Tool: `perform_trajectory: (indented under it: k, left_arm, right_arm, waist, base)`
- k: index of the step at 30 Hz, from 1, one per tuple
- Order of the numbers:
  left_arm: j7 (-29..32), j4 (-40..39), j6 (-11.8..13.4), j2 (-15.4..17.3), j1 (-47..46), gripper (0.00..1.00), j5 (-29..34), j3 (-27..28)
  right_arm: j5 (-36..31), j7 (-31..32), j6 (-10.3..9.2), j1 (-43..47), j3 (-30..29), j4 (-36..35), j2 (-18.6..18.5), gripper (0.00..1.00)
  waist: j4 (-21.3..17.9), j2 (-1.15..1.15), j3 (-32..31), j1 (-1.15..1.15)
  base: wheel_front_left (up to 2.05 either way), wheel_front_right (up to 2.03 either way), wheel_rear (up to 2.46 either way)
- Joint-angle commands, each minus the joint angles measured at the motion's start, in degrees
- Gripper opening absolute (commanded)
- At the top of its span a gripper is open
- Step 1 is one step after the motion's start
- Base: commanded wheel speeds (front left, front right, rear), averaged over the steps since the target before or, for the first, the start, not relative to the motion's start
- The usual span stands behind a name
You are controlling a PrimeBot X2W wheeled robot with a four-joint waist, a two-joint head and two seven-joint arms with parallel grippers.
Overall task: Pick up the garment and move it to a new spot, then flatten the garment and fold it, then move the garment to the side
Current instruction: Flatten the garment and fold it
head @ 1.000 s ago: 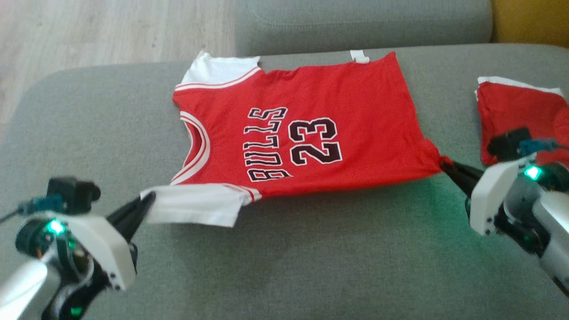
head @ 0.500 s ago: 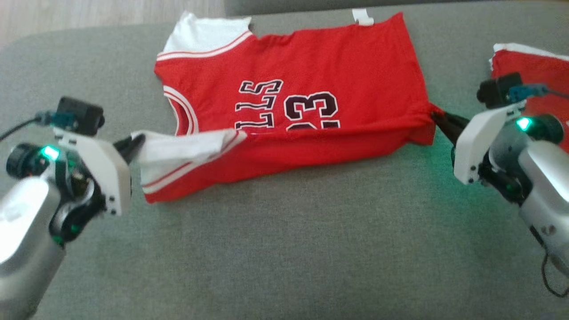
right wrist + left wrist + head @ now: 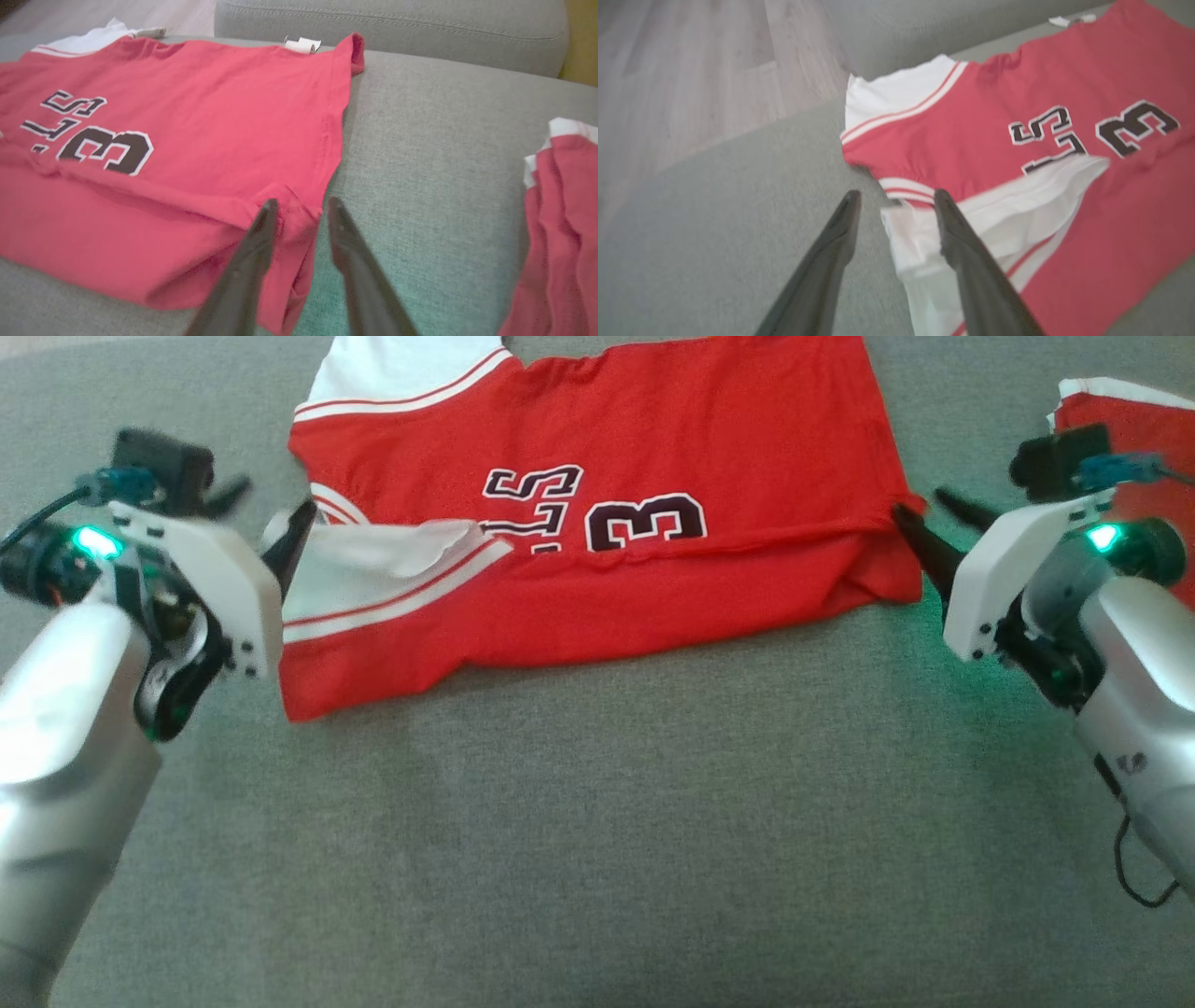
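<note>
The garment (image 3: 653, 439) is a red jersey with white sleeves and dark lettering, spread on the grey sofa seat (image 3: 597, 821). Its near half lies folded back over the print, covering the lower part of the letters. My left gripper (image 3: 275, 497) stands open at the jersey's left end; in the left wrist view the white sleeve (image 3: 1017, 210) lies loose between the spread fingers of this gripper (image 3: 896, 198). My right gripper (image 3: 920, 502) is open at the right end. The red hem corner (image 3: 299, 219) rests between the parted fingers of that gripper (image 3: 302, 203).
A second red and white garment (image 3: 1139, 439) lies folded at the seat's right, close behind my right wrist, also seen as a red pile (image 3: 560, 224). The sofa's back cushion (image 3: 373, 23) runs behind the jersey. Wooden floor (image 3: 691, 70) lies beyond the seat's left edge.
Both grippers carried the jersey's near edge away from me and laid it over the lettering, then opened and let go. The head camera has tilted down meanwhile.
</note>
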Motion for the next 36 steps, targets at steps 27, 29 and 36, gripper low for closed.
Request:
perform_trajectory:
  k: [27,29,36]
  left_arm:
    - [-35.61,-20.54,15.33,-15.77,27.00,1.00,13.65,24.04]
    - [-35.62,-20.43,14.84,-17.12,30.15,1.00,15.12,25.00]
    - [-35.62,-18.38,11.87,-21.10,35.13,1.00,19.09,27.39]
  right_arm:
    - [-27.57,-26.30,-0.05,29.25,-42.14,-26.68,20.98,1.00]
    - [-28.57,-26.30,-0.05,33.13,-43.15,-28.50,21.73,1.00]
    - [-26.96,-26.30,-0.05,38.56,-41.95,-31.49,22.11,1.00]
  waist:
    - [1.57,0.00,-11.50,-0.01]
    - [1.66,0.00,-11.78,-0.01]
    - [1.35,0.00,-10.68,-0.01]
  base:
    - [0.00,0.00,0.00]
    - [0.00,0.00,0.00]
    - [0.00,0.00,0.00]
